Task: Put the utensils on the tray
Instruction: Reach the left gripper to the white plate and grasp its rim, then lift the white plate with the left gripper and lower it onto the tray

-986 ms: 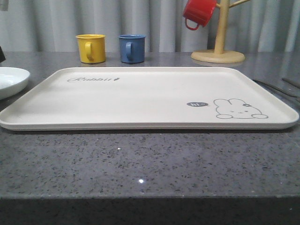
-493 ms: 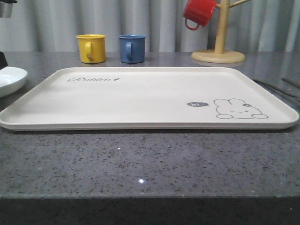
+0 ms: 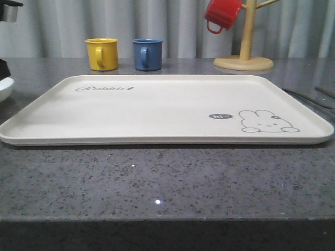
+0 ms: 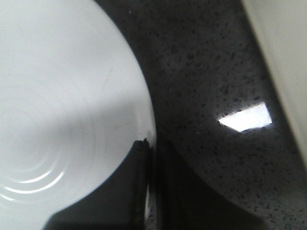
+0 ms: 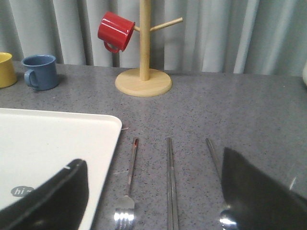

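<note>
My right tool (image 5: 153,201) hangs wide open, holding nothing, above the fork (image 5: 128,191), chopsticks (image 5: 171,187) and spoon (image 5: 218,191) lying on the table (image 5: 240,115) beside the tray (image 5: 53,139). I should straddle one handle squarely. My left tool is nearly shut.

A dark grey speckled stone worktop (image 3: 172,183) fills the foreground, with small bright glints of overhead light on its polished surface near its front edge. Behind the worktop hangs a pale grey curtain (image 3: 178,26) in vertical folds, covering the whole back of the scene. A larger bright patch of reflected light (image 4: 245,117) lies on the worktop in the left wrist view.
</note>
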